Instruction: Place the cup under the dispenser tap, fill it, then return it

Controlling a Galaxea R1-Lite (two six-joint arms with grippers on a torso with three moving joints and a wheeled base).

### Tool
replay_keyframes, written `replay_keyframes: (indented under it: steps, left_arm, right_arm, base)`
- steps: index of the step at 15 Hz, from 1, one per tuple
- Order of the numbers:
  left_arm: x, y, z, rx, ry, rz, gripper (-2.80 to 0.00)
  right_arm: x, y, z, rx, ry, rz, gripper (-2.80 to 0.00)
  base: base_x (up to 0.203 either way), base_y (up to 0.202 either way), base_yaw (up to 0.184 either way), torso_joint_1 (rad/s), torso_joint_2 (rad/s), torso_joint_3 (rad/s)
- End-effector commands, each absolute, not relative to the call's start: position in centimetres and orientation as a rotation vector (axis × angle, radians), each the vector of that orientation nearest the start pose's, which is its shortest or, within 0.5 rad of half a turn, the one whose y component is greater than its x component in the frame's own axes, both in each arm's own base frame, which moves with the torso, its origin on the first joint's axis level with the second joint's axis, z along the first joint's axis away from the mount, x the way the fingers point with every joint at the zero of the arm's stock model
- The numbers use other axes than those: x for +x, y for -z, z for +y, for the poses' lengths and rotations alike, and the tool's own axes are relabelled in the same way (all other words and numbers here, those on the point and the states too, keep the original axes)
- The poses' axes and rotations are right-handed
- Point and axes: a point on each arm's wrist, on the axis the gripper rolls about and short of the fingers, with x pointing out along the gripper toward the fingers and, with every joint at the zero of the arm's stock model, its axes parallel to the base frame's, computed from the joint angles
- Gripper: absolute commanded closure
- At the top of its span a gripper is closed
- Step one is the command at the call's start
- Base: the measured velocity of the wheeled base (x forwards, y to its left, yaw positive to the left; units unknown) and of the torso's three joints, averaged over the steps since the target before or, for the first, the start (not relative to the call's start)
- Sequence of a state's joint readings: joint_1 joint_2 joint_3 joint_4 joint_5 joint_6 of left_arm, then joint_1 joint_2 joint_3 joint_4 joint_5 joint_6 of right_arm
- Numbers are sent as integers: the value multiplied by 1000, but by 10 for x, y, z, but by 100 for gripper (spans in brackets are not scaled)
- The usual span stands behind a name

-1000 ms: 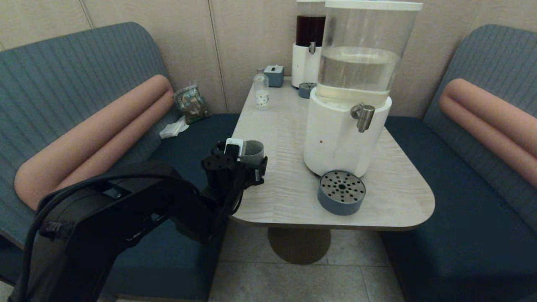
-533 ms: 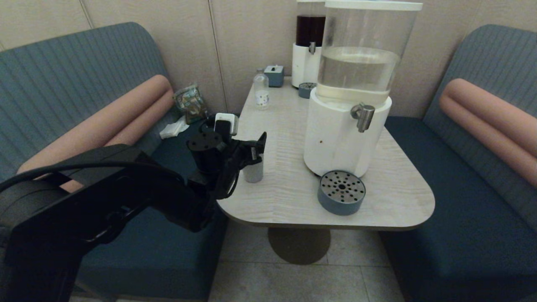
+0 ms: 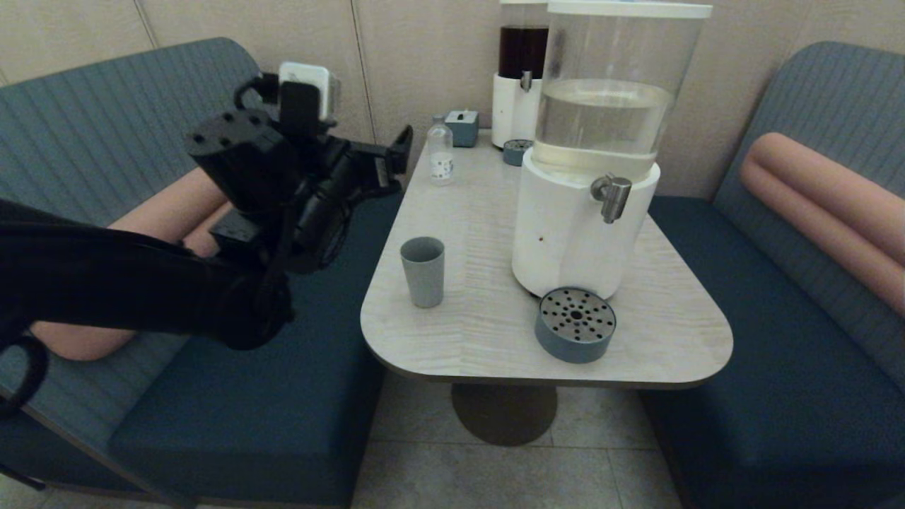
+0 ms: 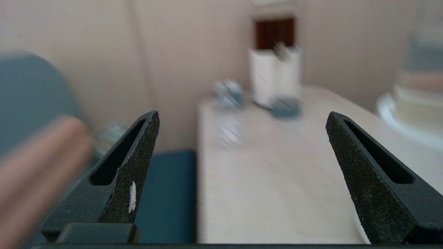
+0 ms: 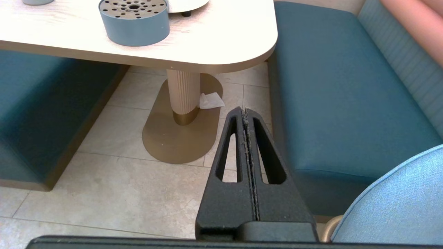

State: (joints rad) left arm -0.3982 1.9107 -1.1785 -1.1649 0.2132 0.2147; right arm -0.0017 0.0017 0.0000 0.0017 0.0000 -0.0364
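The grey-blue cup (image 3: 423, 271) stands upright on the pale table (image 3: 495, 339), near its left edge and free of any grip. My left gripper (image 3: 393, 157) hangs well above and to the left of the cup; it is open, and in the left wrist view the left gripper (image 4: 242, 116) has only the table between its fingers. The silver dispenser tap (image 3: 614, 196) juts from the white base of the clear-water dispenser (image 3: 565, 240), with the round drip tray (image 3: 575, 325) below it. My right gripper (image 5: 245, 111) is shut on nothing, held out in front of the table's near end.
A small clear bottle (image 3: 440, 152), a little box (image 3: 462, 127), the dark-liquid dispenser (image 3: 521, 78) and a second drip tray (image 3: 516, 150) stand at the table's far end. Blue benches flank the table. A tissue (image 5: 210, 101) lies by the pedestal (image 5: 183, 97).
My left gripper has risen from around the cup and swung up and to the left. The cup stays standing in the same spot on the table.
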Motion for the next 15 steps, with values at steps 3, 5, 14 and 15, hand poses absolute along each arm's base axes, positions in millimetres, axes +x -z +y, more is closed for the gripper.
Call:
replay_keyframes:
  steps: [3, 5, 14, 15]
  left_arm:
    - [259, -347, -81, 98, 24, -583, -280]
    - [215, -354, -53, 152, -43, -584, 0]
    - [43, -327, 7, 304, -370, -532, 0]
    - [25, -318, 7, 310, -398, -537, 0]
  right_arm:
    - [-23, -75, 0, -37, 1, 5, 0]
    - [-23, -75, 0, -37, 1, 5, 0]
    - [-23, -75, 0, -37, 1, 5, 0]
    - [-23, -75, 0, -37, 1, 5, 0]
  base:
    - [0, 0, 0, 0, 0, 0]
    - [0, 0, 0, 0, 0, 0]
    - [0, 0, 0, 0, 0, 0]
    - [0, 0, 0, 0, 0, 0]
